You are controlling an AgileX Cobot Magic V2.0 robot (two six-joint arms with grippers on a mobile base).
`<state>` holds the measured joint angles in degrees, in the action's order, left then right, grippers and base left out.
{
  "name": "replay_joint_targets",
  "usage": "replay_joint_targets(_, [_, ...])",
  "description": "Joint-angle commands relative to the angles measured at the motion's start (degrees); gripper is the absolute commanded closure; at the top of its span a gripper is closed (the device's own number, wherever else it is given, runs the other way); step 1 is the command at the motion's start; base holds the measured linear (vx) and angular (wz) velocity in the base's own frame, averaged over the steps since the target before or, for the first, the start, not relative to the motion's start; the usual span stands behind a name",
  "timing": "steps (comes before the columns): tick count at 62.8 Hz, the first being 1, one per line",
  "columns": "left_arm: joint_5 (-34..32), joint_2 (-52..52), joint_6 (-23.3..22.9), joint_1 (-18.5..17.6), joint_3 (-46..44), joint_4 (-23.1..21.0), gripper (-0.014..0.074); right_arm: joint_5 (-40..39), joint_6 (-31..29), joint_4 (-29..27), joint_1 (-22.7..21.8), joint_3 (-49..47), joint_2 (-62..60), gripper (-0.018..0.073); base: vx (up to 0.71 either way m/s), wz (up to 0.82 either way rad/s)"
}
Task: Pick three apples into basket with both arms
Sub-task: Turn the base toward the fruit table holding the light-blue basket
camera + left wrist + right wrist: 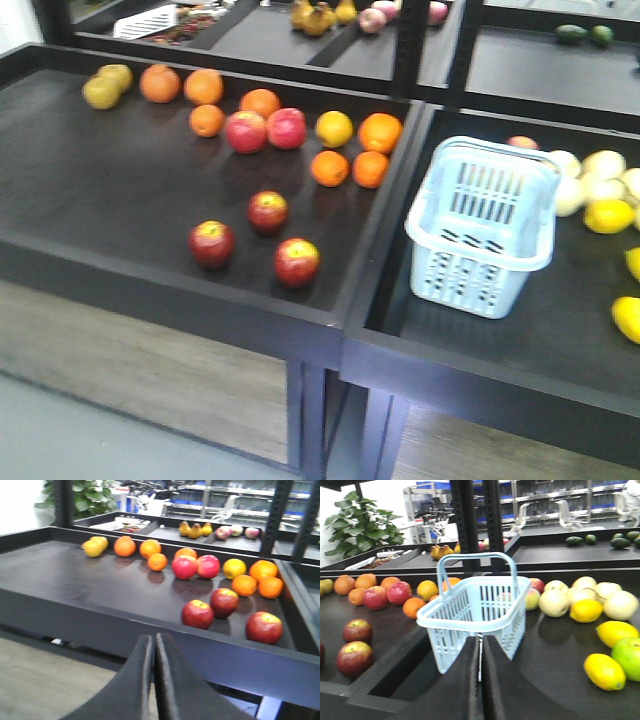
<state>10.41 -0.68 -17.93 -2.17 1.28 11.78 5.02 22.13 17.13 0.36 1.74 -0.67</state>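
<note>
Currently, the three apples point(267, 211) are lying near the front of the left tray point(100, 190), apart from the basket point(455, 275). Both the left gripper point(153, 642) and the right gripper point(481, 642) are hovering pinched together, empty. Pickup is apparently not yet starting; each gripper needs opening, then reaching.

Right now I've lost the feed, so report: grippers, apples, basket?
Left gripper shut, empty. Right gripper shut, empty. Three apples loose in left tray; basket empty, right tray. Tray rims stand between.
</note>
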Motion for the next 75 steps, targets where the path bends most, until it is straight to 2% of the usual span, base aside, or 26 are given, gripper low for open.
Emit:
replay_joint_targets(1, [-3.81,-0.82,0.09,-0.01,0.49,-0.05,0.0603,-4.29,-0.12,0.65,-0.3,0.65,-0.75,0.0564,0.04,-0.31])
replay_joint_targets(75, [-3.81,-0.82,0.09,-0.01,0.49,-0.05,0.0603,-4.24,-0.12,0.65,-0.3,0.65,-0.75,0.0564,0.07,-0.18])
